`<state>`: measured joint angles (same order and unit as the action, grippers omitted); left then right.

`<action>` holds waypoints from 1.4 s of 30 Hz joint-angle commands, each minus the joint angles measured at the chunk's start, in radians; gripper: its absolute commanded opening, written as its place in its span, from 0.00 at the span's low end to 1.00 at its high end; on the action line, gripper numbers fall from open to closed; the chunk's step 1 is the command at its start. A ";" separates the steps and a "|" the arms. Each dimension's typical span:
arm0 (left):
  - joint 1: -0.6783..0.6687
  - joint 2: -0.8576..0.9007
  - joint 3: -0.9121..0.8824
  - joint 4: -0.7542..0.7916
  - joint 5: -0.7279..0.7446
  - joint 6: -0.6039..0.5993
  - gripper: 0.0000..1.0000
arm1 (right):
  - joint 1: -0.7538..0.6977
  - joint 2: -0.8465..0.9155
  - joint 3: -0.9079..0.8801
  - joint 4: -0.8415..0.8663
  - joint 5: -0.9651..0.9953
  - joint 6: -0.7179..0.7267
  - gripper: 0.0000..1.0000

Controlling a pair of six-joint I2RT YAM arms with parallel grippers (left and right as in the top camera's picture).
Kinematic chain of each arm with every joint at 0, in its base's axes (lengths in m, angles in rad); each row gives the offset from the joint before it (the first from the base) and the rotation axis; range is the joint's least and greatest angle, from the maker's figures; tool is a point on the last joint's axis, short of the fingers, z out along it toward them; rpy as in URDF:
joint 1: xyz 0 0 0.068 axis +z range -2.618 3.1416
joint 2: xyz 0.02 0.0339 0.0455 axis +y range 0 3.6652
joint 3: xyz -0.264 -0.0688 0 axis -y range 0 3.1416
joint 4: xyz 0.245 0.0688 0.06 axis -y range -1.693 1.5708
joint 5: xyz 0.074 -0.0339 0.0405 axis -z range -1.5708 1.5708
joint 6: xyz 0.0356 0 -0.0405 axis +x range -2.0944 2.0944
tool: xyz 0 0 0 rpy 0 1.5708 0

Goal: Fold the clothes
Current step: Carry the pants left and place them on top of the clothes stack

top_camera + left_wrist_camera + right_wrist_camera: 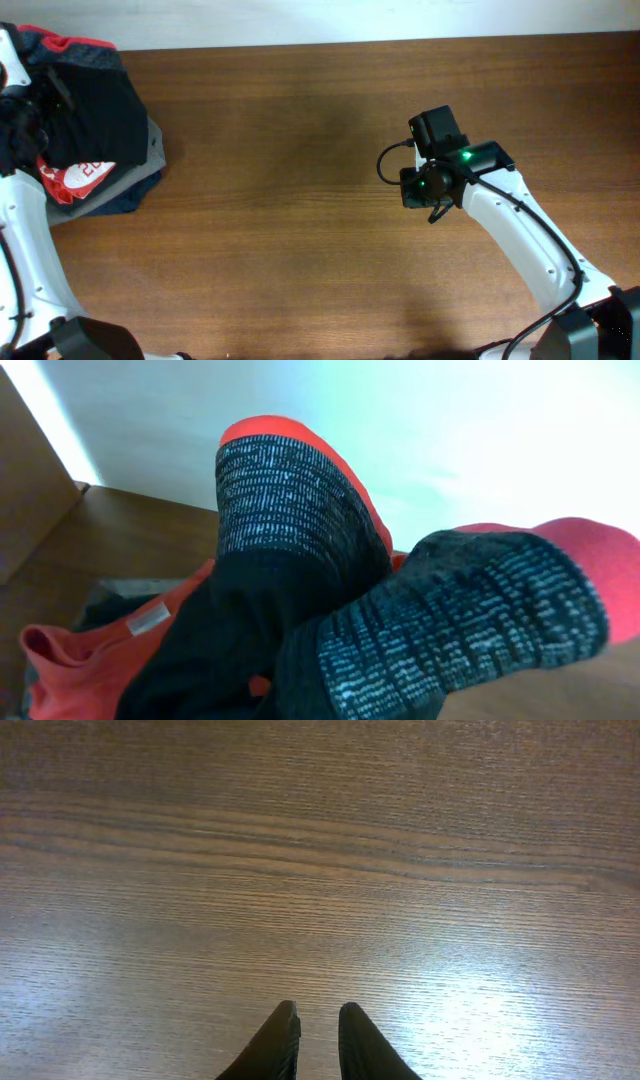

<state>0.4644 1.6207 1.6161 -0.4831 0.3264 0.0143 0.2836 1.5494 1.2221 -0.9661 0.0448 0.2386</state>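
Brown wood-grain table [300, 220], white wall along far edge. Clothes pile at far-left corner. Black gloves [95, 110] on top of pile, bunched; grey knit cuffs with red-orange edges lifted close to left wrist camera, filling its view. Red T-shirt [75, 178] and grey and navy garments [135, 190] underneath. Left gripper [20, 120] right at gloves; fingers hidden by fabric, holding them lifted. Right gripper [318, 1010] well apart over bare wood at centre-right, pointing down, fingers nearly together, slim gap, nothing between.
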 commanded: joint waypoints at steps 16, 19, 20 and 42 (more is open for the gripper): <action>0.013 0.194 0.034 0.261 -0.234 -0.056 0.00 | -0.005 -0.002 0.009 -0.013 0.012 0.006 0.20; 0.023 0.237 0.034 0.319 -0.242 -0.056 0.00 | -0.005 -0.002 0.009 -0.024 0.013 0.006 0.20; 0.026 0.251 0.034 0.335 -0.246 -0.056 0.00 | -0.005 -0.002 0.009 -0.027 0.013 0.006 0.20; 0.268 0.382 0.170 0.302 -0.096 -0.134 0.99 | -0.005 -0.002 0.009 -0.034 0.013 0.013 0.20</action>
<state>0.7303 2.0132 1.7016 -0.1326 0.1295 -0.0959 0.2836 1.5494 1.2221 -0.9962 0.0448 0.2394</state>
